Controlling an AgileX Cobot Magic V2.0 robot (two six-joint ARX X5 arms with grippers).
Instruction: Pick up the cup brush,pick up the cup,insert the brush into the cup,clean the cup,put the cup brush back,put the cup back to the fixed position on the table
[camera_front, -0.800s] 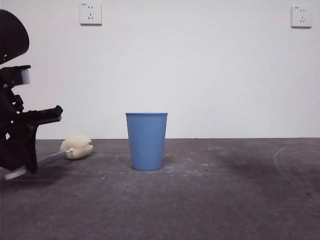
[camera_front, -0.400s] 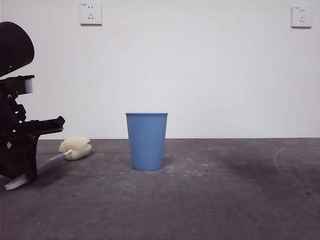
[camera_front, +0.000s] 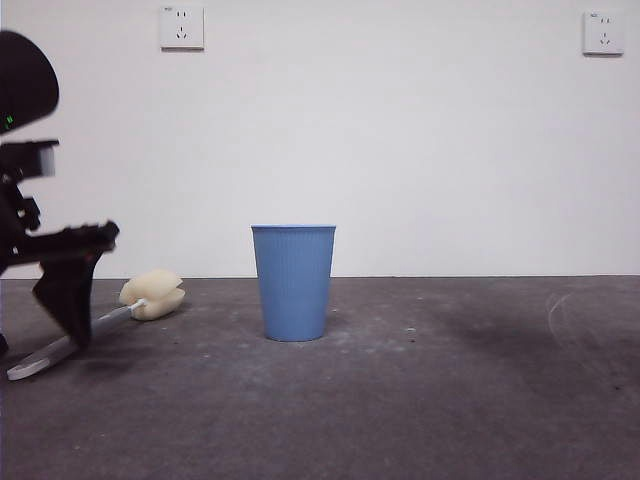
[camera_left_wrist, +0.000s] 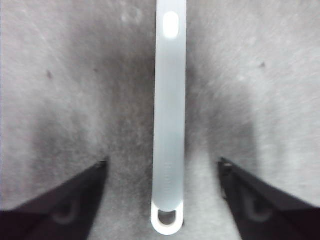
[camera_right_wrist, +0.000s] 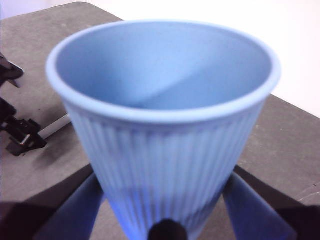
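The cup brush (camera_front: 152, 294) lies flat on the table (camera_front: 450, 400) at the left, its cream sponge head pointing toward the middle. My left gripper (camera_front: 72, 300) stands over its grey handle (camera_left_wrist: 169, 115), open (camera_left_wrist: 162, 162), one jaw on each side and neither touching. The cup (camera_right_wrist: 165, 125), blue and ribbed, fills the right wrist view upright. My right gripper (camera_right_wrist: 165, 205) is shut on its lower wall. That arm is out of the front view. In the right wrist view, the left gripper (camera_right_wrist: 15, 130) and a piece of the brush handle (camera_right_wrist: 54, 126) show beyond the cup.
A second blue cup (camera_front: 293, 283) stands upright on the table's middle, to the right of the sponge head. A white wall with two sockets (camera_front: 181, 27) closes the back.
The left gripper has let go of the brush handle. The handle's white end has dropped onto the table. The standing cup has not moved.
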